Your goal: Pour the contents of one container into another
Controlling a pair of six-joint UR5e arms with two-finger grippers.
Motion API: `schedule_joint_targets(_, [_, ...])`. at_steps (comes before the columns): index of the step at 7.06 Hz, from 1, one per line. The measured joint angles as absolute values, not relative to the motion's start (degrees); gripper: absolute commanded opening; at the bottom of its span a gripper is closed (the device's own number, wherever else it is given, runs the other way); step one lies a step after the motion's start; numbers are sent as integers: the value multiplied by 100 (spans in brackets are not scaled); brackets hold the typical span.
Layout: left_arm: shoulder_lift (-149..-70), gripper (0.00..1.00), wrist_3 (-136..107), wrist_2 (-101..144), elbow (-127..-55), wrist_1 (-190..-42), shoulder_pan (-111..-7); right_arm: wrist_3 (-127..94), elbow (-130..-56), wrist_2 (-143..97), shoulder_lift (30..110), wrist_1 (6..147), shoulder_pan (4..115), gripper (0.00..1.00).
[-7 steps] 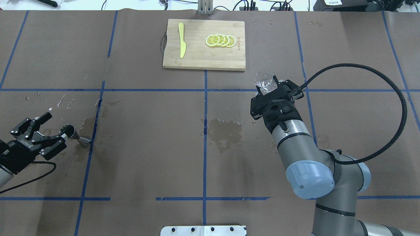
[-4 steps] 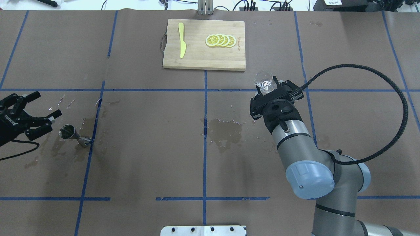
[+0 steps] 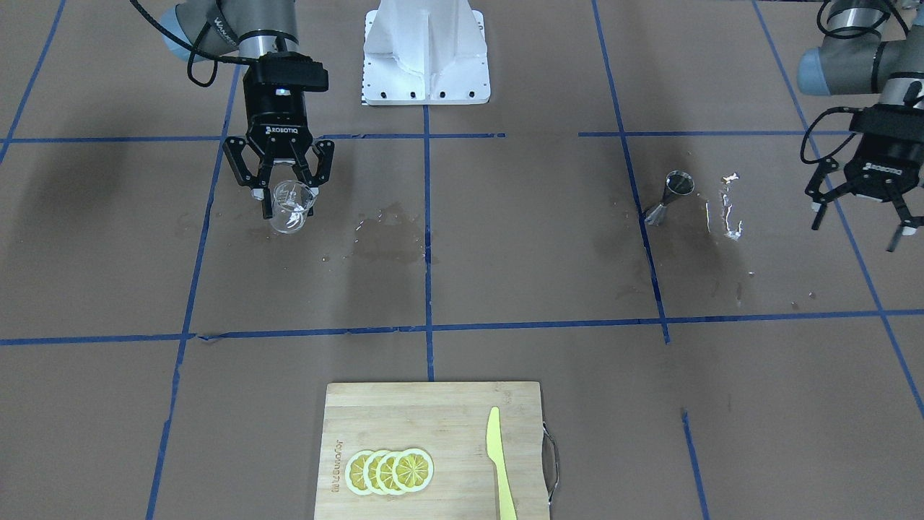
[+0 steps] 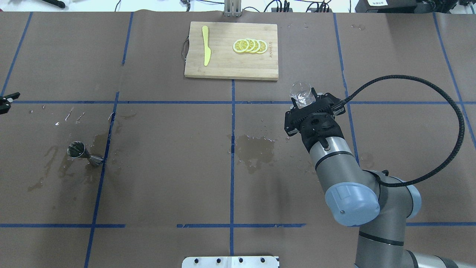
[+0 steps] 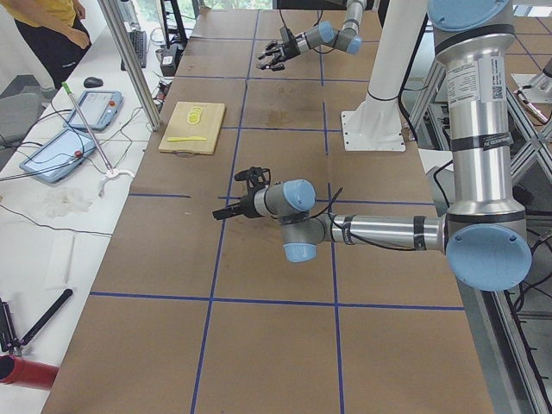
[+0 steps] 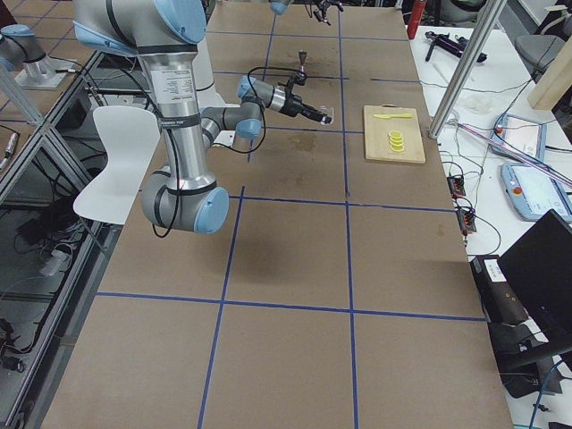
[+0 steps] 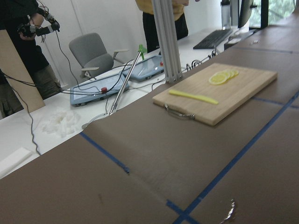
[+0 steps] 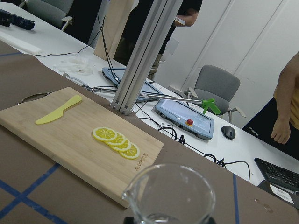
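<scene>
In the front-facing view the left gripper [image 3: 859, 225] hangs with its fingers spread and nothing between them, well apart from the jigger [image 3: 671, 195]. The jigger stands alone on the brown paper beside a blue tape line, with wet streaks near it. Across the table the right gripper [image 3: 287, 196] is clenched on the glass beaker [image 3: 290, 208], held upright high above the table. From overhead the change is plain: a second ago the left fingers were right at the jigger's rim, then they drew back, and now only a fingertip of the left gripper [image 4: 5, 102] shows at the edge. The jigger [image 4: 84, 153] has not shifted, and the beaker [image 4: 300, 93] sits in the right gripper [image 4: 304, 101] almost exactly where it was, near the cutting board [image 4: 230, 70]. The side views are too small to add anything. The left wrist view shows the table, the cutting board [image 7: 233, 95] and the room behind, no jigger, so that arm now looks away from it. The right wrist view shows the beaker [image 8: 170, 193] mouth up; its contents are hard to judge. So the jigger looks released and left standing free, and with the beaker well apart no pour can land until the right arm carries it over.
</scene>
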State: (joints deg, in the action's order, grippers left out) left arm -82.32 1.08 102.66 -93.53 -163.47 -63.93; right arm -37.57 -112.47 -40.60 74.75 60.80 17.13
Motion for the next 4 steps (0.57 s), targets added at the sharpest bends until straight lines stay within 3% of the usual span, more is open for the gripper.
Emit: schedule_joint_targets(4, [-9117, 100, 2228, 10821, -9314, -12864, -8045, -3926, -11256, -4182, 7491, 6057, 1714, 0])
